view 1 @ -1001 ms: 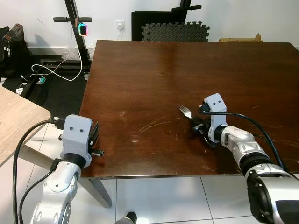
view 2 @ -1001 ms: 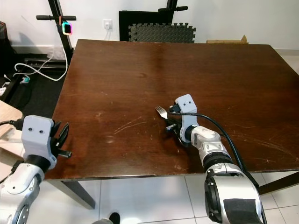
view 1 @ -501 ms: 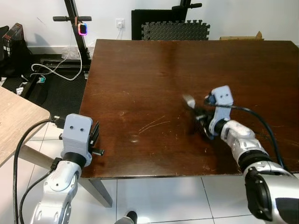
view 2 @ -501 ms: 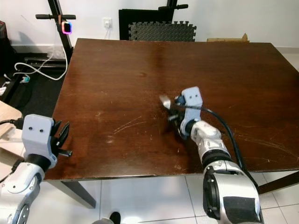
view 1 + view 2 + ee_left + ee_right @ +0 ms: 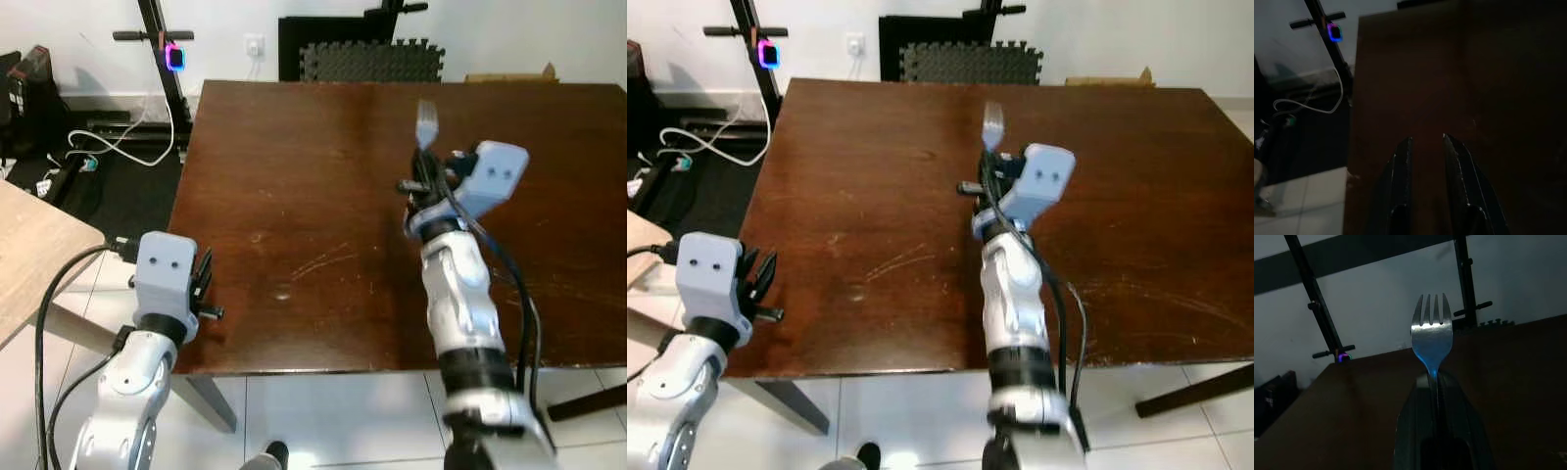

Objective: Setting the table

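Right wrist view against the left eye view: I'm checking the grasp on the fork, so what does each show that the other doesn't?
The right wrist view alone shows the silver metal fork's four tines close up, its handle clamped between the right pincer's black fingers. The left eye view alone shows the right pincer raised above the dark brown wooden table, and the left pincer idle at the table's left edge. Both show the fork upright, tines up.
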Motion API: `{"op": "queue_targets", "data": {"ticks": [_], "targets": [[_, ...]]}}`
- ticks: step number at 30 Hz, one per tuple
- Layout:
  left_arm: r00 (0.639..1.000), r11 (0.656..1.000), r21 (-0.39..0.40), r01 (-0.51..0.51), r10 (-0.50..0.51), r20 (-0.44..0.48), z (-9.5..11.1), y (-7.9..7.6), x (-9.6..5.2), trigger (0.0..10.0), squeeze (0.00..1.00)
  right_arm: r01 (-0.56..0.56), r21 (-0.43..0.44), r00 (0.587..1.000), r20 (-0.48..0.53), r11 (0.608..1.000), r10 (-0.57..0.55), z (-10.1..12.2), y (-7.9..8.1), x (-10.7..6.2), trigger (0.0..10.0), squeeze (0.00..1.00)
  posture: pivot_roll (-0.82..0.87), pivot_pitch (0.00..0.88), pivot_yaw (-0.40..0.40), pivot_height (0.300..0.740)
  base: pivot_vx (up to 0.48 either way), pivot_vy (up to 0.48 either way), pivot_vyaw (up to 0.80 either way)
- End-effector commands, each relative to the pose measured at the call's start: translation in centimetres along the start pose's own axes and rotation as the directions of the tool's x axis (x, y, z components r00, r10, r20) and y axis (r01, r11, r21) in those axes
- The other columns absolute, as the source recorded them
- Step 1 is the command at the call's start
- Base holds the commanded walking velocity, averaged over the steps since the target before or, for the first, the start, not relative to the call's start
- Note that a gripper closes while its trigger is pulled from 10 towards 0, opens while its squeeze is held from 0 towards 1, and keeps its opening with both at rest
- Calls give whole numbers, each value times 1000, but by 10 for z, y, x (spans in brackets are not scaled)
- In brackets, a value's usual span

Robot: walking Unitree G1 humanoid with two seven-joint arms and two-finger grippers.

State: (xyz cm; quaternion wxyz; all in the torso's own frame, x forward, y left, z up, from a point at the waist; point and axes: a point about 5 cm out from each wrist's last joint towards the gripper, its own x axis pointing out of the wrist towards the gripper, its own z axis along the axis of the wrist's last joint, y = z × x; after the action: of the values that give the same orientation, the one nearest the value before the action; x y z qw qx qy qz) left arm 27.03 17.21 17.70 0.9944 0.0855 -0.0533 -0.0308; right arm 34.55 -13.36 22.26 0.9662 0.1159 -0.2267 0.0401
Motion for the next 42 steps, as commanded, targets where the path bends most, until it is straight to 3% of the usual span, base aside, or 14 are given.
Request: {"op": "queue_targets", "data": {"ticks": [1, 2, 6, 15, 42], "targets": [[1000, 1000, -1, -10, 10, -11, 0, 4, -2, 10000, 0, -6, -42, 1000, 22, 999, 7, 6, 4, -1, 10000, 0, 132, 120, 35, 740, 0, 0, 0], [1000, 1000, 11, -17, 17, -7, 1, 9, 0, 10000, 0, -2, -98, 999, 39, 995, 6, 8, 5, -5, 10000, 0, 130, 116, 35, 740, 0, 0, 0], [1000, 999, 45, -19, 19, 0, 6, 18, 6, 10000, 0, 41, -167, 999, 38, 985, -35, 9, -1, -10, 10000, 0, 128, 114, 33, 740, 0, 0, 0], [1000, 1000, -22, -2, 2, 1, 11, 15, 13, 10000, 0, 80, -172, 997, 1, 982, -81, 15, -10, -17, 10000, 0, 114, 111, 31, 740, 0, 0, 0], [1000, 1000, -19, 8, -8, -26, 6, 4, 13, 10000, 0, 105, -124, 986, -115, 987, -119, 1, -12, -23, 10000, 0, 113, 115, 32, 740, 0, 0, 0]]}}
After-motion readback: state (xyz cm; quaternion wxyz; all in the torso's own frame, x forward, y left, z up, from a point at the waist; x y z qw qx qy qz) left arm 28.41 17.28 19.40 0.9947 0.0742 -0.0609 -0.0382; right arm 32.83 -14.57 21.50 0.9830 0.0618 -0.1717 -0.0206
